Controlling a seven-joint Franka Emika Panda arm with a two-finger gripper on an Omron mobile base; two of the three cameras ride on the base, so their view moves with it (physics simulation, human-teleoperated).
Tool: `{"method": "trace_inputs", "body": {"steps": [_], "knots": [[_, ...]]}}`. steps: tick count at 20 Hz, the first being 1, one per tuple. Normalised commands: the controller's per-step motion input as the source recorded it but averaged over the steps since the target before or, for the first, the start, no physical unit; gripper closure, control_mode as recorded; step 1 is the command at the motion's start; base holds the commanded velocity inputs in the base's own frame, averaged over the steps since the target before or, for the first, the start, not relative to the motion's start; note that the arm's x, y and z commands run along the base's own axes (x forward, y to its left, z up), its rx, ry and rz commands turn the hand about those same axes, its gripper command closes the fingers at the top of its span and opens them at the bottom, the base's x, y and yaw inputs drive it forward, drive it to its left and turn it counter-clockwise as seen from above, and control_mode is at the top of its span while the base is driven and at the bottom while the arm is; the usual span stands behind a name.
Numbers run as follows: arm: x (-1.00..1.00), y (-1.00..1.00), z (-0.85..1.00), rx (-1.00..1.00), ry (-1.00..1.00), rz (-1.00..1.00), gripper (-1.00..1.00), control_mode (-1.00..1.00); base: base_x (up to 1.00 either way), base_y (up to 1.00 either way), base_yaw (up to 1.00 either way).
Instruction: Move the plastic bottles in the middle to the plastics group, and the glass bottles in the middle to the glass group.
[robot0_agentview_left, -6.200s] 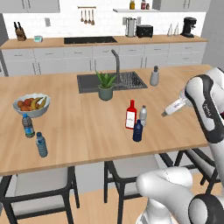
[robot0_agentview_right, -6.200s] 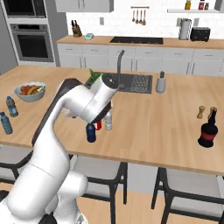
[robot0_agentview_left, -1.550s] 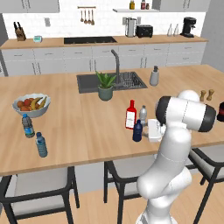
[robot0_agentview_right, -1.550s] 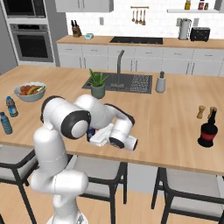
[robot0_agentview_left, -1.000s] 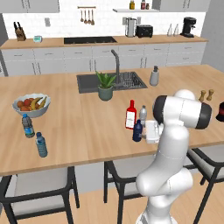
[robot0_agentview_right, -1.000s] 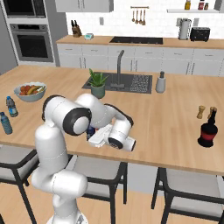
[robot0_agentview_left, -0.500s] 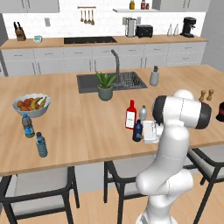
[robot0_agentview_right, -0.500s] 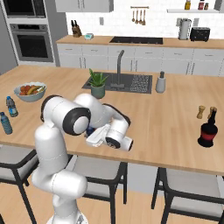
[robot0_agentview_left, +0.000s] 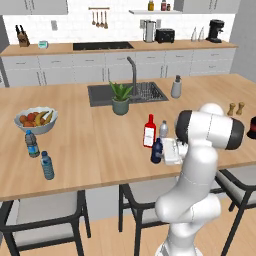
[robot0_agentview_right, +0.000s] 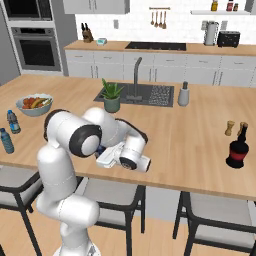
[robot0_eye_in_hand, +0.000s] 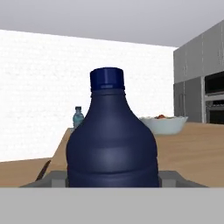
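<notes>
Nothing had yet been sorted. On the wooden island counter (robot0_agentview_left: 100, 150), the red glass bottle (robot0_agentview_left: 149, 132), the navy plastic bottle (robot0_agentview_left: 157, 150) and the clear greyish bottle (robot0_agentview_left: 163, 129) all stood in the middle, well apart from the two blue-labelled water bottles (robot0_agentview_left: 47, 165) near the fruit bowl (robot0_agentview_left: 35, 120). The gripper (robot0_agentview_left: 164, 151) sat around the navy bottle, and its jaws gripped it.

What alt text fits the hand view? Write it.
A dark navy blue plastic bottle with a blue cap stands upright on a wooden counter, close in front of the camera. Behind it are a small clear water bottle and a white fruit bowl.
</notes>
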Motion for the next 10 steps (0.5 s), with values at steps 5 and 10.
{"method": "trace_inputs", "body": {"steps": [5,10], "knots": [[-0.30,0.67,0.27,0.00,0.04,0.02,1.00,-1.00,0.00,0.00,0.00],[-0.11,0.88,0.26,-0.05,0.03,0.00,1.00,-1.00,0.00,0.00,0.00]]}}
